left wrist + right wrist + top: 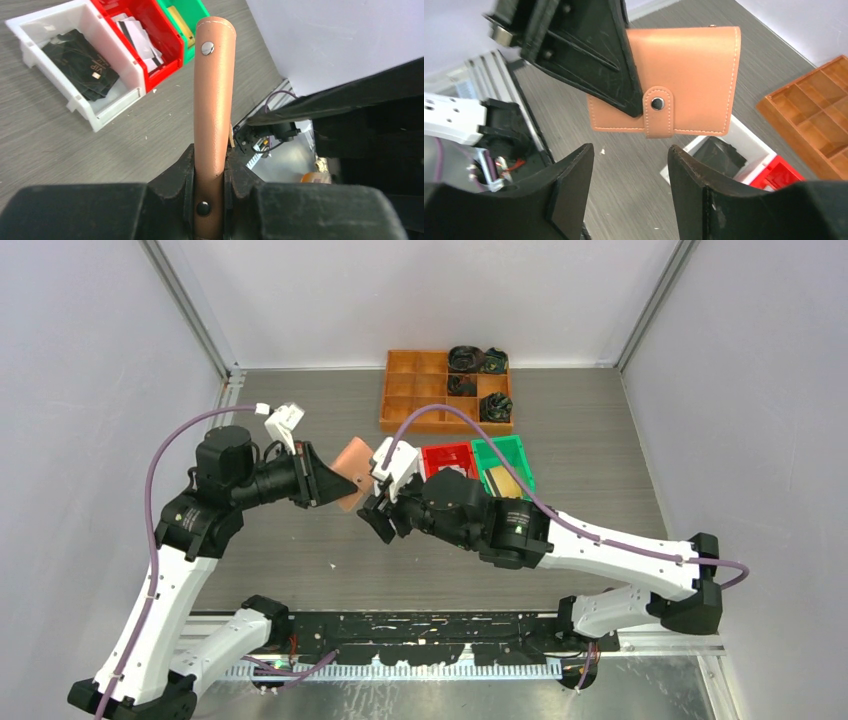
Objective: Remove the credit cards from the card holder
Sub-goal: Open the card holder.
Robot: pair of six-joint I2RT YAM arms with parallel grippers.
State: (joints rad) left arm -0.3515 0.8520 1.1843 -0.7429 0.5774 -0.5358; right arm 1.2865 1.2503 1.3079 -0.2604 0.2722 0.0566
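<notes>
The left end effector (pixel 209 170) is clamped on the card holder (pixel 694 75), snap fastened; the right end effector (pixel 631 155), spread and empty, faces its strap tab (pixel 658 112), just short

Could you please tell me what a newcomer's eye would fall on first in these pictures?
The salmon-pink card holder, snapped shut, hangs in mid-air over the table, the left gripper clamped on one edge. Facing it, the right gripper stands open, just short of it. Beyond, a white bin, a red bin and a green bin hold loose cards.
</notes>
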